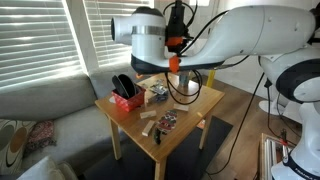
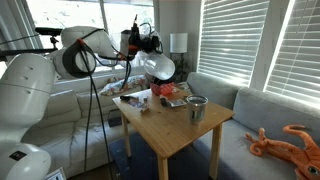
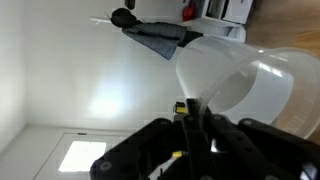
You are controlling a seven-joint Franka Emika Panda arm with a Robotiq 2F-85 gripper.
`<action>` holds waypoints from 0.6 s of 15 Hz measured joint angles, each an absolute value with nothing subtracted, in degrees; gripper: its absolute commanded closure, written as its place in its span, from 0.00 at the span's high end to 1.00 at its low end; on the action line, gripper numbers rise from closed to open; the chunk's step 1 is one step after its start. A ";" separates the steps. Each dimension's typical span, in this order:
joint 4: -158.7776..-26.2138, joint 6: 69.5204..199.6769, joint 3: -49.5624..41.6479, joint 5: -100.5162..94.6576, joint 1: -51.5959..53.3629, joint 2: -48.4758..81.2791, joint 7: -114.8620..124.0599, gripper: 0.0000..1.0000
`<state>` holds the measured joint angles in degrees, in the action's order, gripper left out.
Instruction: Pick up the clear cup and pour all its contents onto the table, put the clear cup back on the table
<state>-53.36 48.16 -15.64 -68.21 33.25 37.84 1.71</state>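
While the cup (image 2: 160, 67) hangs above the far side of the counter (image 2: 178, 138), upper centre of the frame, the fingers (image 3: 200, 132) pinch its wall from the left in the wrist view. Its long axis is tipped well off upright, mouth apparently toward the lower right; whether anything is inside I cannot tell through the blur. Pale blocks (image 1: 150, 122) lie on the counter beside dark packets (image 1: 168, 120). Setting down means righting it first. Open room is the bare near half, lower centre, away from the grey cup (image 2: 197, 108) and the black-and-red container (image 1: 125, 97).
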 measured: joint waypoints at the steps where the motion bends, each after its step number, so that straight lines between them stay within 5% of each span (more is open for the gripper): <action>1: -53.37 48.15 -15.96 -66.60 33.87 35.92 3.83 0.01; 9: -53.85 48.15 -12.75 -61.45 34.48 28.57 15.38 0.01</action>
